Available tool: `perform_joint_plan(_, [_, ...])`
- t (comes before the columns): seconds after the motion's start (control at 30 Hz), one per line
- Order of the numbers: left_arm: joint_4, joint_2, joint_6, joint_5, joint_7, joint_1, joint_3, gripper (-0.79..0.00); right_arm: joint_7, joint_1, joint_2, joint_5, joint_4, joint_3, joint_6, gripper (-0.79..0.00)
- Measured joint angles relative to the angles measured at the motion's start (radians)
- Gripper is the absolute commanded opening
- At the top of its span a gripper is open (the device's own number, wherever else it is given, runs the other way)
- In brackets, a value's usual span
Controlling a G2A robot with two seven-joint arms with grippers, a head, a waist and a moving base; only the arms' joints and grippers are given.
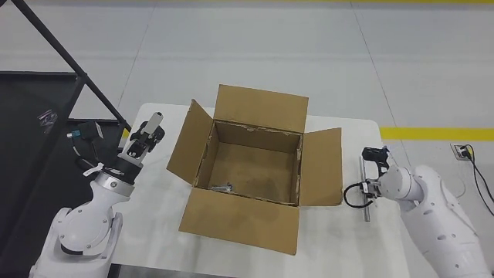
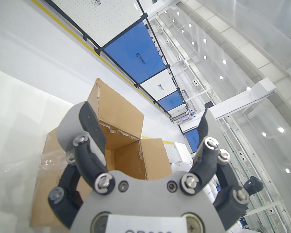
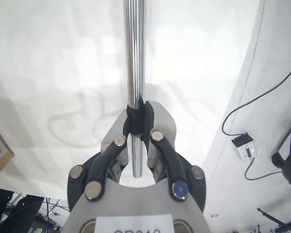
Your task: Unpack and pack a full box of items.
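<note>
- One steel rod [image 3: 133,49] is clamped near its middle by the right jaws, projecting ahead over the counter [image 3: 51,49].
- Judged stiff, heavy, slippery — better gripped mid-length.
- Left jaws are spread, empty; the box [image 2: 128,151] lies just beyond.

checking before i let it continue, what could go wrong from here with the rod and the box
1. The right gripper clamps the metal rod near its middle, but the rod may still tilt or slip in the pads.
2. If the rod is swung toward the box, it could catch the opened flap nearest it and shove the box.
</note>
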Motion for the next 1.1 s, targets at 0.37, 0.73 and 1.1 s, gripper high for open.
perform_joint_plan(0.37, [0.000, 0.000, 0.000, 0.000, 0.000, 0.000, 0.000, 0.000, -0.296, -0.384, 0.037, -0.043, -0.781, 0.309, 0.156, -0.785])
perform_joint_plan(0.73, [0.000, 0.000, 0.000, 0.000, 0.000, 0.000, 0.000, 0.000, -0.466, -0.412, 0.018, -0.101, -1.099, 0.109, 0.026, -0.785])
perform_joint_plan(1.1, [0.000, 0.000, 0.000, -0.001, 0.002, 0.003, -0.002, 0.000, -0.277, 0.153, -0.112, -0.204, -0.622, -0.475, 0.024, -0.785])
